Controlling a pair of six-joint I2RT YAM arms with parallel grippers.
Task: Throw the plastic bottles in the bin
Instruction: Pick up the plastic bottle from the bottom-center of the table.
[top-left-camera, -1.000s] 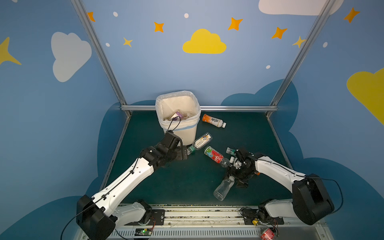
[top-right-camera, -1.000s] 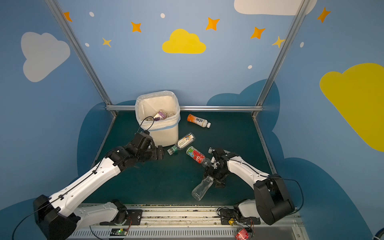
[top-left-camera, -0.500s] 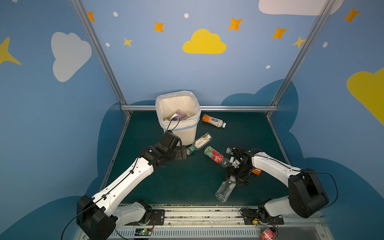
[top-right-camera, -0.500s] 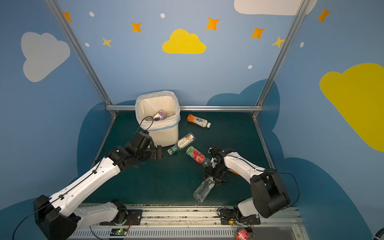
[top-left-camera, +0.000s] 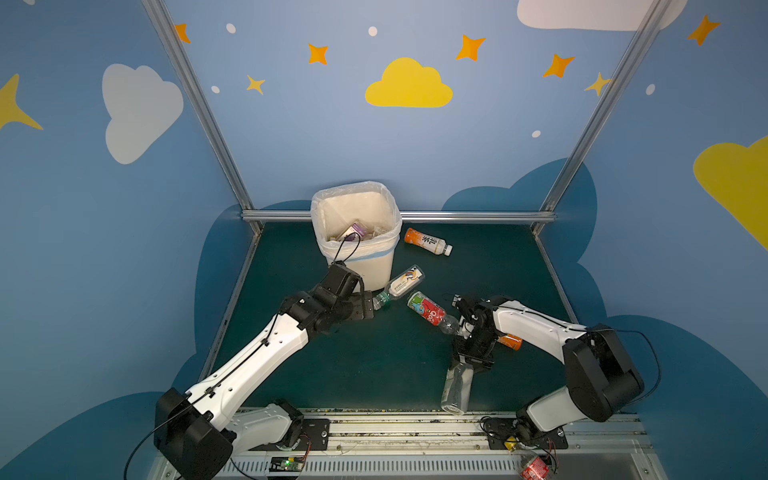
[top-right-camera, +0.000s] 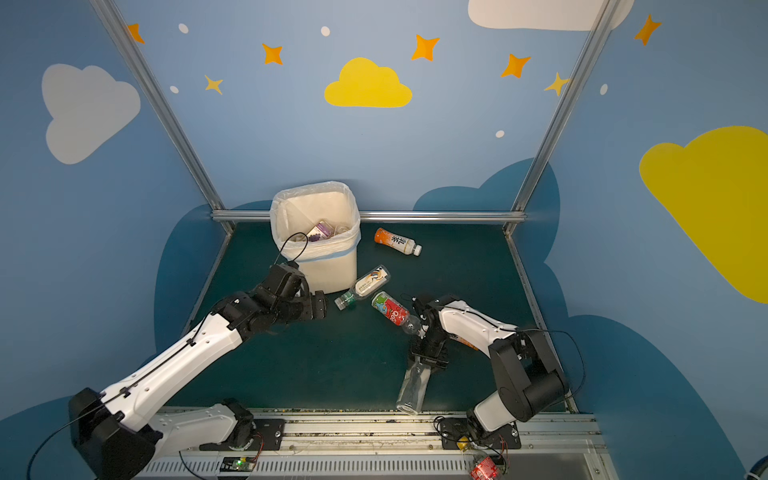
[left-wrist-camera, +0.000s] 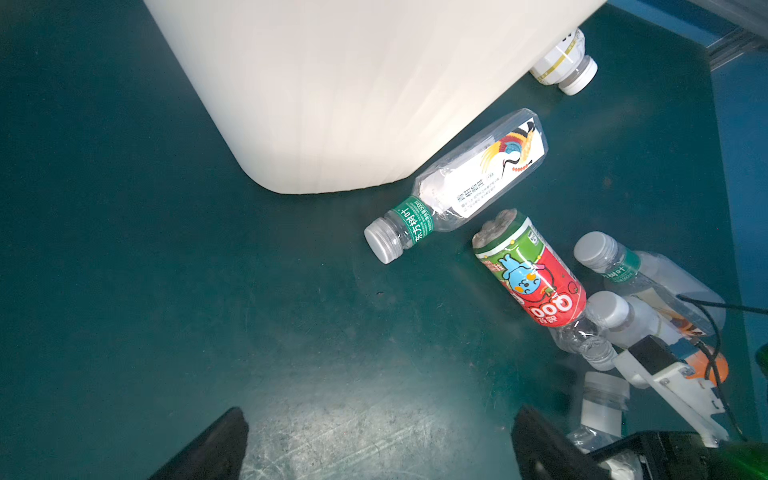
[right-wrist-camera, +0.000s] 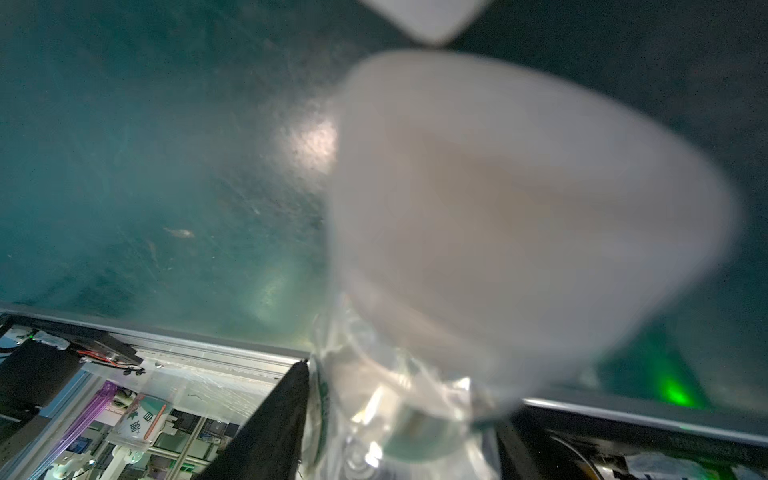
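Observation:
The cream bin (top-left-camera: 353, 266) (top-right-camera: 328, 270) stands at the back with bottles inside. In both top views my left gripper (top-left-camera: 370, 305) (top-right-camera: 322, 305) is open, just short of the cap of a white-labelled bottle (top-left-camera: 401, 282) (left-wrist-camera: 469, 183) lying against the bin. In its wrist view the left gripper (left-wrist-camera: 378, 436) holds nothing. A red-labelled bottle (top-left-camera: 428, 311) (left-wrist-camera: 532, 274) lies beside it. My right gripper (top-left-camera: 471, 363) (right-wrist-camera: 403, 415) points down, closing on the neck end of a clear bottle (top-left-camera: 457, 386) (top-right-camera: 413, 386) near the front edge.
An orange-labelled bottle (top-left-camera: 426, 241) lies right of the bin by the back rail. Two white-capped bottles (left-wrist-camera: 648, 274) (left-wrist-camera: 631, 320), one (top-left-camera: 509, 341) of them orange, lie under my right forearm. The metal front rail (top-left-camera: 374, 419) runs just past the clear bottle's base.
My right gripper has come down a little toward the front and begun closing on the clear bottle's neck. The left arm has stayed still with its jaws open.

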